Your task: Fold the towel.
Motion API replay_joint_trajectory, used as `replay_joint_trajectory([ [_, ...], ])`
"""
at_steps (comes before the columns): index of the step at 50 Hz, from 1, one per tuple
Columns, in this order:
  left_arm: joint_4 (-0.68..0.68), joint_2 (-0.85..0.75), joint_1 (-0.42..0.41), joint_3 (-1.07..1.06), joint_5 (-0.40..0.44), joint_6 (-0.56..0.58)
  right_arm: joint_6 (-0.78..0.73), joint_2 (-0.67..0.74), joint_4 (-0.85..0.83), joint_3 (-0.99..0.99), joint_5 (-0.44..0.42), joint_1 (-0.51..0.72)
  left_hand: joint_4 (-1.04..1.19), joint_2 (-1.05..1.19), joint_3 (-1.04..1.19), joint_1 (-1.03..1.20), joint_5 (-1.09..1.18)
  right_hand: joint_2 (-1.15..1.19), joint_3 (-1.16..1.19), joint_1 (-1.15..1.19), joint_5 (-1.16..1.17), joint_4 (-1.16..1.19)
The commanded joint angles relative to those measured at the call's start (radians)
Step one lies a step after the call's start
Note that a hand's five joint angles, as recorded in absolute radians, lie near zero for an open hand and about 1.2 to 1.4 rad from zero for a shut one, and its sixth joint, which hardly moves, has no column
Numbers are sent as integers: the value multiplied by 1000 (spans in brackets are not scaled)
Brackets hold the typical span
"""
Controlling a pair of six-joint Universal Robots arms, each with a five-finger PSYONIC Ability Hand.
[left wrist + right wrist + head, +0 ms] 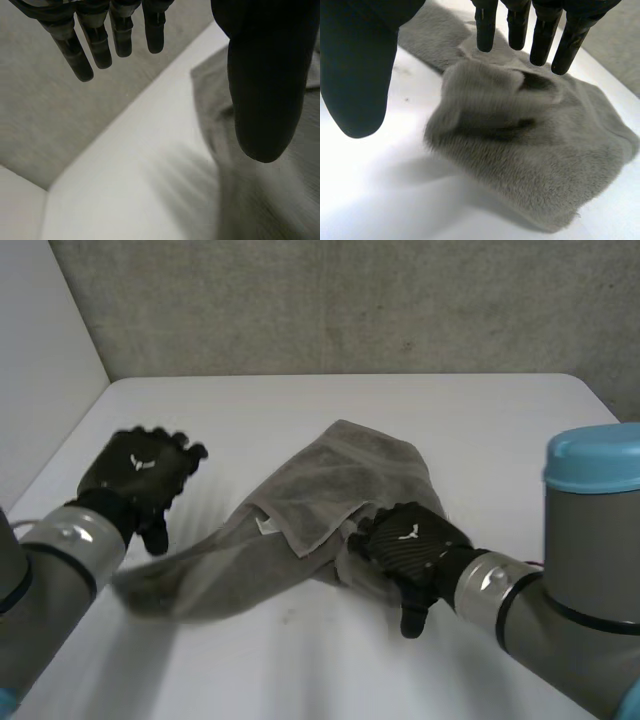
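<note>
The left arm [50, 560] is being held at the near left, its left hand [140, 478] raised with fingers [82, 55] straight and thumb apart. The right arm [560, 610] is being held at the near right, its right hand [408, 543] low, palm down, fingers [540, 42] straight.

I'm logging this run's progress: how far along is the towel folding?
Barely started. Done: one flap of the towel lies turned over, but the cloth is rumpled, not squared. In hand: nothing gripped; the left hand hovers open beside it, the right hand is open over its near edge. Left: spread it flat, then fold.
</note>
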Motion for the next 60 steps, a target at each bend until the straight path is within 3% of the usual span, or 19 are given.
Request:
replay_joint_trajectory([
  [1,144,-111,-117,92,1,9,98,-73,-50,42,26,-151,17,17,14,3,18,-58,-39,-41,-73,-57],
  [6,143,-292,-246,253,-6,-20,138,-119,-120,105,17,-245,20,20,17,6,21,-58,-39,-41,-73,-57],
  [9,138,-378,-271,327,0,-52,138,-133,-142,136,15,-266,20,20,17,6,21,-58,-39,-41,-73,-57],
  [17,112,-555,-279,477,32,-131,133,-131,-151,171,15,-288,84,85,82,71,86,-58,-39,-41,-73,-57],
  [22,71,-651,-280,555,135,-216,133,-130,-174,189,14,-295,172,173,170,159,173,-58,-39,-41,-73,-57],
  [33,71,-791,-280,680,150,-249,130,-94,-200,222,-3,-294,296,296,293,282,297,-58,-39,-41,-73,-57],
  [39,72,-803,-280,691,152,-247,126,-84,-206,225,-3,-297,478,478,475,464,479,-58,-39,-41,-73,-57],
  [40,72,-803,-280,698,150,-247,126,-84,-206,225,-3,-297,812,813,809,799,813,-58,-39,-41,-73,-57],
  [41,72,-803,-280,698,150,-247,124,-81,-211,223,-3,-297,815,816,813,802,817,-58,-39,-41,-73,-57],
  [42,72,-797,-279,698,140,-246,123,-74,-217,222,-2,-299,1144,1144,1141,1130,1145,-58,-39,-41,-73,-57],
  [49,87,-720,-271,651,78,-207,124,-53,-223,193,-3,-337,1161,1162,1159,1148,1163,-58,-39,-41,-73,-57],
  [58,97,-509,-240,528,46,4,136,-10,-196,71,-35,-377,1161,1162,1159,1148,1163,-58,-39,-41,-73,-57],
  [60,94,-390,-213,501,46,32,141,-1,-173,55,-58,-377,1161,1162,1159,1148,1163,-58,-39,-41,-73,-57],
])
